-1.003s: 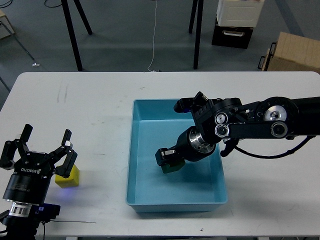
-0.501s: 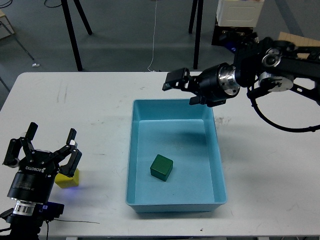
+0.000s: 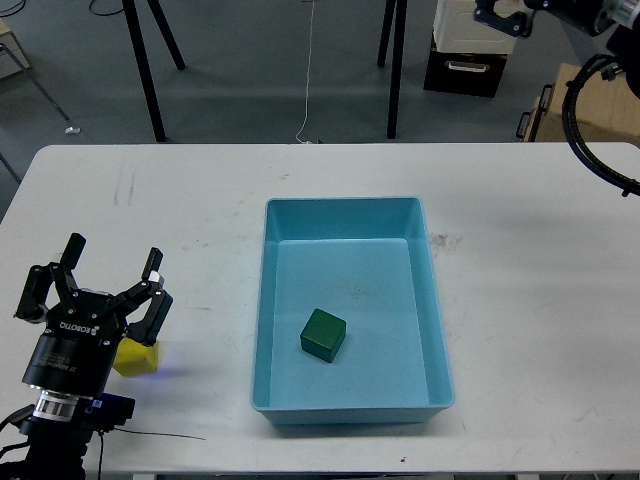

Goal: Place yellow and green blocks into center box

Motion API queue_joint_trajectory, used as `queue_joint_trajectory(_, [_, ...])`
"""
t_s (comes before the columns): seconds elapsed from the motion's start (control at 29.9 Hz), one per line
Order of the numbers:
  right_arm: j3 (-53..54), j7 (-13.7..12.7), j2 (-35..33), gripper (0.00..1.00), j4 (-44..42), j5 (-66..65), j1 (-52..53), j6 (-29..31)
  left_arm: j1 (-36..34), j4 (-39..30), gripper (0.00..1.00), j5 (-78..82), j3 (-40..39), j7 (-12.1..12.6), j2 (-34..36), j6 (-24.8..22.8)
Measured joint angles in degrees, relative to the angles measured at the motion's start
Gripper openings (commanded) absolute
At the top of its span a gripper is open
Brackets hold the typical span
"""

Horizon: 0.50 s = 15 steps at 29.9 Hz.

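Note:
The blue box (image 3: 437,330) stands at the table's middle. A green block (image 3: 324,333) lies on its floor, left of centre, with nothing touching it. A yellow block (image 3: 136,357) lies on the table at the front left. My left gripper (image 3: 98,290) is open and stands right over the yellow block's left side, hiding part of it; its fingers (image 3: 152,270) are spread. My right arm is raised to the top right corner. Only a dark part of its gripper (image 3: 499,16) shows at the top edge, and its fingers cannot be told apart.
The white table (image 3: 200,220) ends near the bottom of the view. Behind it are black stand legs (image 3: 145,70), a dark crate (image 3: 463,68) and a cardboard box (image 3: 585,100) on the floor. A thin cable (image 3: 160,436) lies by the front left edge.
My right gripper let go of the green block in the box and rose away to the top right corner. My left gripper shifted slightly right, over the yellow block.

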Motion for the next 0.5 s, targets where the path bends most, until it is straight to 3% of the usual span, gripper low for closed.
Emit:
queue_joint_trajectory(0.27, [27.22,-0.05,0.22,0.99,16.73,5.68,-34.55,-0.53,-0.17,-0.01,1.00,0.00,-0.09,-0.14,0.03,0.00])
queue_joint_trajectory(0.5, [38.09,0.15,10.10,0.99,35.71,5.93,-62.68,-0.66,-0.13,-0.21,1.00,-0.14,-0.81,-0.31,0.02,0.00])
